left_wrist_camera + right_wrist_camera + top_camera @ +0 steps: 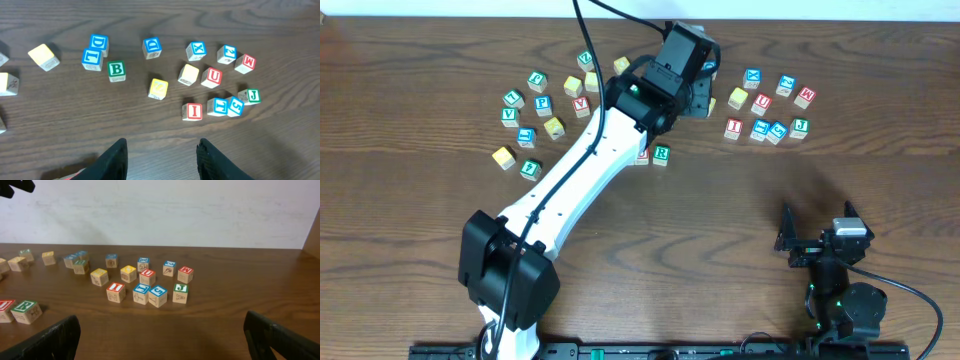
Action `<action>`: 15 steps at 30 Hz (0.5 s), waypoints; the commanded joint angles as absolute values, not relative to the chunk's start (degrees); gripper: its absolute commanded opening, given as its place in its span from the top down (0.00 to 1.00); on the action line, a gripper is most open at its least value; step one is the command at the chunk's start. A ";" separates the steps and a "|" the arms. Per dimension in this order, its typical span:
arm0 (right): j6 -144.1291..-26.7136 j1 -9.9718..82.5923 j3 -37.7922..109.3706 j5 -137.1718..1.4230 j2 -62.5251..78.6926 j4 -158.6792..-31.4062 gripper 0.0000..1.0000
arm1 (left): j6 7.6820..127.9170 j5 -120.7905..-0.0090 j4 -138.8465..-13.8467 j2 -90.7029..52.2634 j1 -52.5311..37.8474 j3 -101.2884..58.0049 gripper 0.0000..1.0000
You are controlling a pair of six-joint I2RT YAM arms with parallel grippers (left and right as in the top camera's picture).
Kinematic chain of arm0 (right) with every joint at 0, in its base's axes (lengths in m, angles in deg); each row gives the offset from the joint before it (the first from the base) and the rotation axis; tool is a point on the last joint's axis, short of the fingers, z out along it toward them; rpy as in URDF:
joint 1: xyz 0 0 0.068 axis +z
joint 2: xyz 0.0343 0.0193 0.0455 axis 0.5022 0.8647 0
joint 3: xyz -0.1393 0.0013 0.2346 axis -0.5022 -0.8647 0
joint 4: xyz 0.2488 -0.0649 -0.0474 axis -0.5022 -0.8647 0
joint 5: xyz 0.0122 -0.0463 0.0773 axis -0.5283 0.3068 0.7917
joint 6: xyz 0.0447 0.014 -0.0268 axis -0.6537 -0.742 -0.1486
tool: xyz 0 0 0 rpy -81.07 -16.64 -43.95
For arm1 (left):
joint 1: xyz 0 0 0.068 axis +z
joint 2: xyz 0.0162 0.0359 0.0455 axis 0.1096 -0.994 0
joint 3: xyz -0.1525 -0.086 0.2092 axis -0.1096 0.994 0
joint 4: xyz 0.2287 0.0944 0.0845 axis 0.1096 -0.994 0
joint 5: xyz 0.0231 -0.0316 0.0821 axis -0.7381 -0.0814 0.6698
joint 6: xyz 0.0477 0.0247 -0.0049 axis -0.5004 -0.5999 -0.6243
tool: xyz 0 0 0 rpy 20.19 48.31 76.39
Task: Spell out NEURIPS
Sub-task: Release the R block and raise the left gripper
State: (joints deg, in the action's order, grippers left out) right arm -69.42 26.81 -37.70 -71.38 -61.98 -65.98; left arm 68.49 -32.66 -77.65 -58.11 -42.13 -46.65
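A green R cube [662,153] lies mid-table with a red-topped cube [642,157] touching its left side, half under my left arm. The same R [26,311] shows low on the left in the right wrist view. The red I [192,111] and red U [214,76] sit in the right cluster, with a yellow-topped cube [158,88] left of them. A blue P [543,104] is in the left cluster. My left gripper [162,161] hovers open and empty, short of the right cluster. My right gripper [162,340] stands wide open near the front edge.
Other letter cubes are scattered about: a green B [116,70], a green J [253,96], a red M [245,63], several blue ones, and a green V [510,116] at the left. My left arm [582,175] crosses the table diagonally.
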 commanded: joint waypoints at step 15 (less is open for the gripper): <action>-69.95 26.49 -37.77 -71.08 -62.31 -66.18 0.01 | 66.91 -33.69 -73.08 -63.86 -41.73 -47.98 0.56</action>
State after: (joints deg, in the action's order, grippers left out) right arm -69.42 26.81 -37.70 -71.38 -61.98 -65.98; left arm 67.50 -33.12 -73.43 -61.17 -41.97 -46.65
